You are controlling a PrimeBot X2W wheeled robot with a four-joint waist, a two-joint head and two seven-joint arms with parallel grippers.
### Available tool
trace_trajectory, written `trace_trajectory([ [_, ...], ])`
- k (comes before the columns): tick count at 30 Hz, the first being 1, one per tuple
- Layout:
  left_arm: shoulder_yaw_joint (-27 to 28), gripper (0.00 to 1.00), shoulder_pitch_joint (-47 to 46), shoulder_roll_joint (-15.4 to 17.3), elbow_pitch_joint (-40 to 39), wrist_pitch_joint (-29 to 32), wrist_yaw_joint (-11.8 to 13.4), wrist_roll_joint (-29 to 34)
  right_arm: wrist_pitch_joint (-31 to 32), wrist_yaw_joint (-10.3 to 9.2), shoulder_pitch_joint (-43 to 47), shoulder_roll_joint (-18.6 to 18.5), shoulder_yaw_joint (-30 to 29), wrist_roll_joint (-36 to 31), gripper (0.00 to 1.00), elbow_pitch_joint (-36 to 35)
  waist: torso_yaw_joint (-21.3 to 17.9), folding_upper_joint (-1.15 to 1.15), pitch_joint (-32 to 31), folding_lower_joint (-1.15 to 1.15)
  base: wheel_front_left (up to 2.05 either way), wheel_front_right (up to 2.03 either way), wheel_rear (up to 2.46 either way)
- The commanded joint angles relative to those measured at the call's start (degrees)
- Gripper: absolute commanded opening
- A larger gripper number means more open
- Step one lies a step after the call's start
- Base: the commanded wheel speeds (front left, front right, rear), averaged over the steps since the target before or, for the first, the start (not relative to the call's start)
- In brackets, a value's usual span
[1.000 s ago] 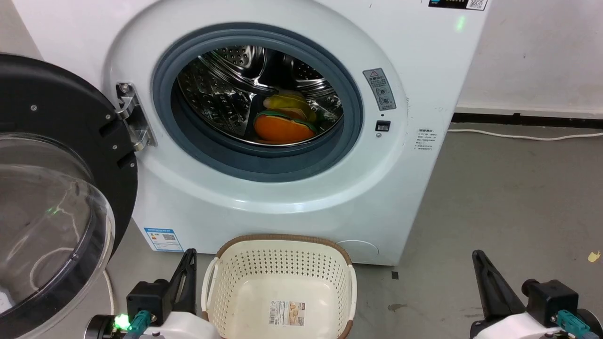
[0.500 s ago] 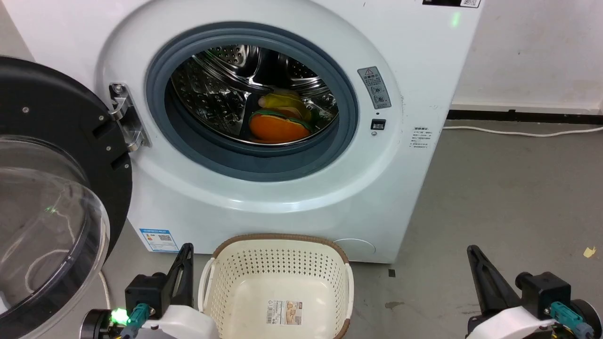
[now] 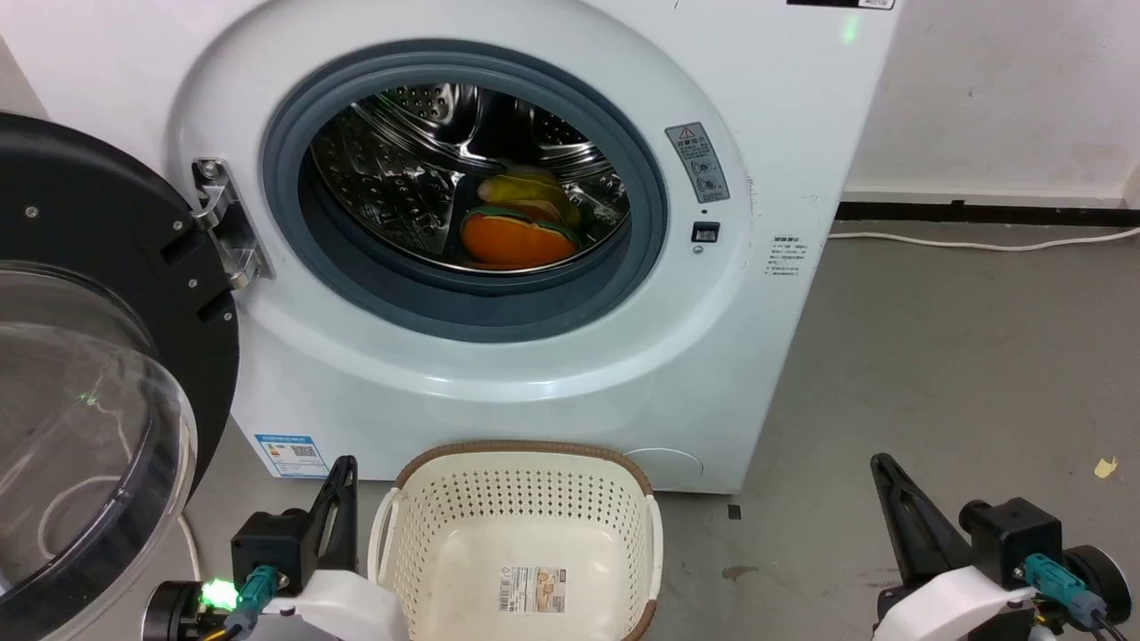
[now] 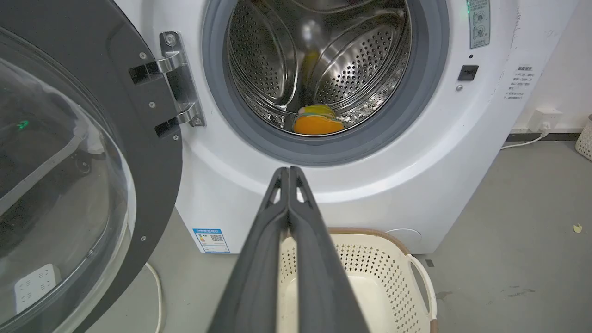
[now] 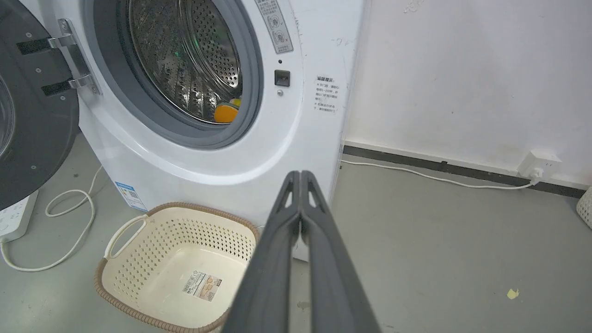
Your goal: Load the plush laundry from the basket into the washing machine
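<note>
Only the head camera has shifted since a second ago, sliding the whole scene slightly leftward; the things themselves lie as they did. The plush laundry (image 3: 515,240) rests inside the washing machine (image 3: 784,133), low in its steel drum (image 3: 392,169), with the orange bun toward the opening. Behind it is what may be its yellow middle, hard to part from the reflections. The left gripper (image 4: 289,172) and right gripper (image 5: 300,175) hang low before the washing machine, well apart from the toy, each with fingers pressed together on nothing. The basket (image 3: 521,448) stands at the washing machine's foot. The door (image 3: 89,205) is swung open on the hinge side.
</note>
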Motion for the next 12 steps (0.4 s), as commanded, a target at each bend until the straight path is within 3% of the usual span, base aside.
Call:
trace_trajectory([
  [1,0.46,0.0,-0.97,-0.41,-0.46,0.36,-0.28,0.8,0.39,0.03,-1.06,0.01,0.1,-0.67,0.0,-0.42,-0.11,0.0,0.04,0.0,0.0,0.0,0.0],
  [12,1.05,0.0,-1.12,-0.74,-0.79,1.02,-0.5,1.54,1.08,0.03,-1.48,0.01,0.19,-1.43,0.0,-0.57,-0.39,0.0,0.13,0.0,0.0,0.0,0.0],
])
